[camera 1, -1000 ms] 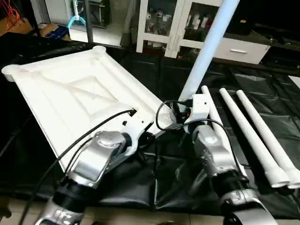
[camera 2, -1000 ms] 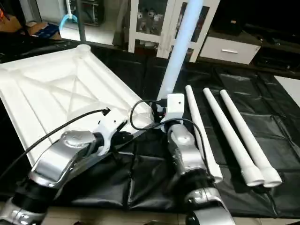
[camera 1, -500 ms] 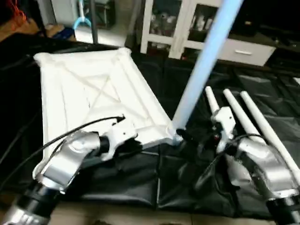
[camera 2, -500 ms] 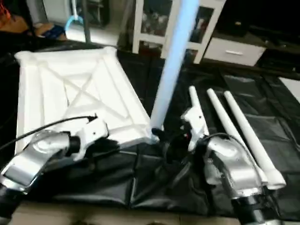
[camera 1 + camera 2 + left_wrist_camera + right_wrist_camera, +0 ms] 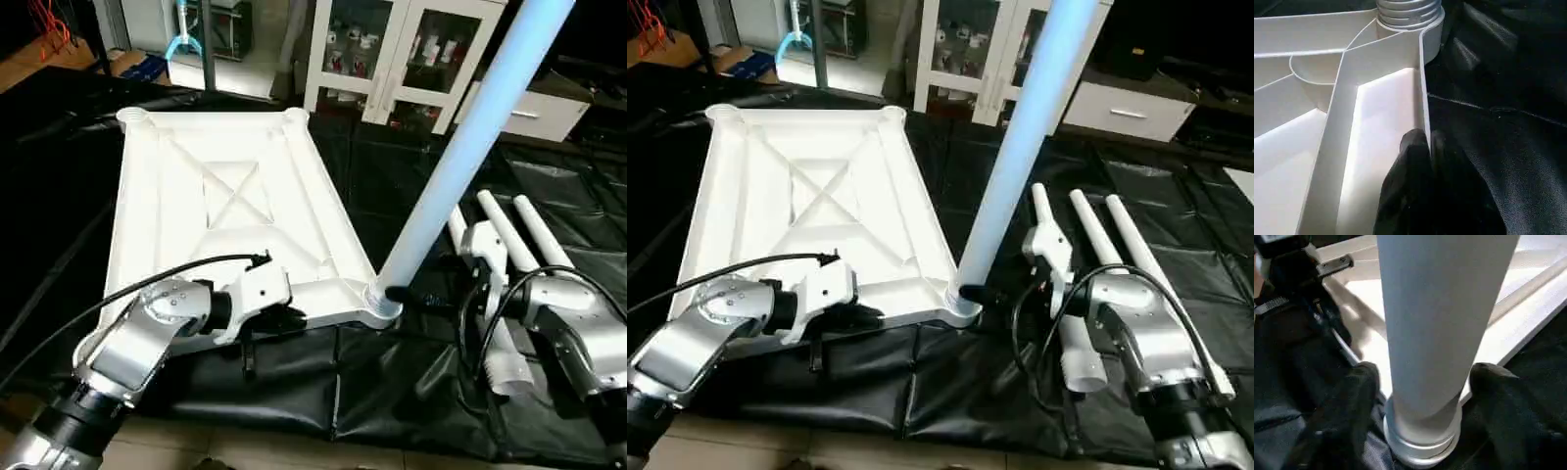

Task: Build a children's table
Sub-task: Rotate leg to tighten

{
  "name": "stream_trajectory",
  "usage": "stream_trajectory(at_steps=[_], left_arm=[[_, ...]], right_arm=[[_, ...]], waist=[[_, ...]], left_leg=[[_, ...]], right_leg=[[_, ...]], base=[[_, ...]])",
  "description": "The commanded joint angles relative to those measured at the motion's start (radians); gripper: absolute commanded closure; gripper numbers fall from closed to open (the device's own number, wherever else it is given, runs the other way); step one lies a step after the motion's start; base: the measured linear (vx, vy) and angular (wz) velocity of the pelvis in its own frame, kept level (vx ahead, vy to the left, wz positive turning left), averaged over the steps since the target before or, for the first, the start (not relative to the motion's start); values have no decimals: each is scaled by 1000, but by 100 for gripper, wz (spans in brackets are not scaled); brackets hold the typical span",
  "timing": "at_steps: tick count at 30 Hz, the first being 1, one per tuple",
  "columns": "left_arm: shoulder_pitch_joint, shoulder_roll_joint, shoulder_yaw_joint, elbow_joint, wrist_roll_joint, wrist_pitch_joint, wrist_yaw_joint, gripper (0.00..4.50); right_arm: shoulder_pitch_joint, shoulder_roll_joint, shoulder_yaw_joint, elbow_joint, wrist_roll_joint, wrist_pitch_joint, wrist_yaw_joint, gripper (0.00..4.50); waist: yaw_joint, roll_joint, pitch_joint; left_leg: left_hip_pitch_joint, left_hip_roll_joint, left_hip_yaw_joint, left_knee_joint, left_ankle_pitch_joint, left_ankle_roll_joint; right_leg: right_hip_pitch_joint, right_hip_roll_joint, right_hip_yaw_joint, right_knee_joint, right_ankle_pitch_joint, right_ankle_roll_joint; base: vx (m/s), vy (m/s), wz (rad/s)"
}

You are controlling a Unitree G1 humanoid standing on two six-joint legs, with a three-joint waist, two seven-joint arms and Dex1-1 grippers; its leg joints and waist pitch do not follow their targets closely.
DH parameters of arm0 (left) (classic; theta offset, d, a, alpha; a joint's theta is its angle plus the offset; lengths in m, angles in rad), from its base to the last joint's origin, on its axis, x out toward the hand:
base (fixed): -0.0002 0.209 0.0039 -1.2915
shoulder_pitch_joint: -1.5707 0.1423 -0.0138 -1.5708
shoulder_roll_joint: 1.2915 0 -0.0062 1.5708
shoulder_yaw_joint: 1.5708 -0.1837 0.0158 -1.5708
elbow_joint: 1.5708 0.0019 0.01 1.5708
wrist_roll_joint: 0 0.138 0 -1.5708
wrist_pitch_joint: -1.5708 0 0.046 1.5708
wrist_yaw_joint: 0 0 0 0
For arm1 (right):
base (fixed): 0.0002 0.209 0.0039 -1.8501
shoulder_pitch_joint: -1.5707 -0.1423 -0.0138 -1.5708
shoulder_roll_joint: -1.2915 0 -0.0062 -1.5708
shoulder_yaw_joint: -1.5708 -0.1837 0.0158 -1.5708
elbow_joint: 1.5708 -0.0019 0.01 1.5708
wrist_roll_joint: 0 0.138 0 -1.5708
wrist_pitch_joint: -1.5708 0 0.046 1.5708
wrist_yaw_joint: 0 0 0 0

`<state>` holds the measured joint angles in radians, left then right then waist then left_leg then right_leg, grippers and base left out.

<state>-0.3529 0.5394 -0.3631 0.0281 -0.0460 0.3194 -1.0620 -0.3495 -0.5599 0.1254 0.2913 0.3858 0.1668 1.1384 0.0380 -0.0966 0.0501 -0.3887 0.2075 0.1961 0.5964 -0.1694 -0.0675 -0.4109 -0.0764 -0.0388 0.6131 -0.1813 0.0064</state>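
A: Head views first. What differs from a second ago?

B: The white plastic rectangular tabletop [image 5: 235, 211], ribbed underside up, has swung round on the black-covered work surface [image 5: 411, 382]: its long sides now run away from the robot, where before it lay slanted. The long white tapered tube leg [image 5: 460, 157] stood in the near right corner socket [image 5: 380, 305] then as now, leaning up and to the right. The right gripper [image 5: 972, 292] has shifted: its arm now reaches in from the right, with the forearm out over the spare legs.

A: And the left gripper?

B: The left gripper [image 5: 294, 315] sits at the tabletop's near edge, left of the socket, as it did before.

A: What lies around?

B: Three more white tube legs [image 5: 1097, 257] lie side by side on the black cover, right of the standing leg; the right forearm [image 5: 1136, 328] crosses their near ends. White cabinets [image 5: 392, 54] stand behind the table.

A: Left wrist view?

B: The black fingers [image 5: 1415, 186] are pressed together over the tabletop's thin rim [image 5: 1424, 98], pinching it. The socket's ringed collar [image 5: 1409, 11] stands further along that rim.

A: Right wrist view?

B: The two black fingers [image 5: 1352, 406] stand spread on either side of the leg's base [image 5: 1425, 431], just above the socket collar; whether they touch it I cannot tell.
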Motion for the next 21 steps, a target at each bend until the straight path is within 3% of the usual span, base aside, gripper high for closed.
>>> stream_trajectory(at_steps=[1, 4, 5, 12, 17, 21], left_arm=[[-9, -8, -15, -9, -12, -25, -21, 450], [-6, -6, -16, -11, -13, -27, -22, 450], [-3, -5, -17, -12, -14, -30, -22, 450], [-3, -7, -18, -9, -13, -34, -29, 450], [-3, -7, -19, -9, -12, -34, -30, 450], [2, -17, -20, -21, -2, -9, -4, 450]], right_arm=[[-18, -17, -6, 21, -5, 5, 25, 170], [-23, -20, -2, 32, -5, 6, 40, 176], [-27, -21, 2, 43, -5, 2, 51, 200], [-39, -11, 0, 81, -15, -17, 81, 256], [-33, -5, -8, 83, -11, -15, 79, 263], [-12, 55, -57, 107, 0, -11, -32, 264]], waist=[[-3, 1, -58], [-2, 1, -59], [-2, 1, -60], [1, 2, -63], [1, 5, -64], [0, 5, -63]], left_leg=[[26, 29, -8, -67, -226, 26], [26, 30, -8, -67, -214, 27], [26, 29, -8, -66, -212, 29], [25, 29, -7, -63, -202, 31], [27, 29, -7, -63, -198, 30], [26, 28, -8, -64, -214, 23]], right_leg=[[34, -46, 34, -70, -231, -179], [35, -45, 34, -68, -216, -182], [36, -46, 33, -67, -209, -188], [38, -45, 33, -63, -188, -198], [39, -44, 32, -61, -173, -204], [38, -45, 32, -64, -193, -200]], base=[[0, 0, 0], [0, 0, 0], [0, 0, 0], [0, 0, 0], [0, 0, 0], [0, 0, 0]])
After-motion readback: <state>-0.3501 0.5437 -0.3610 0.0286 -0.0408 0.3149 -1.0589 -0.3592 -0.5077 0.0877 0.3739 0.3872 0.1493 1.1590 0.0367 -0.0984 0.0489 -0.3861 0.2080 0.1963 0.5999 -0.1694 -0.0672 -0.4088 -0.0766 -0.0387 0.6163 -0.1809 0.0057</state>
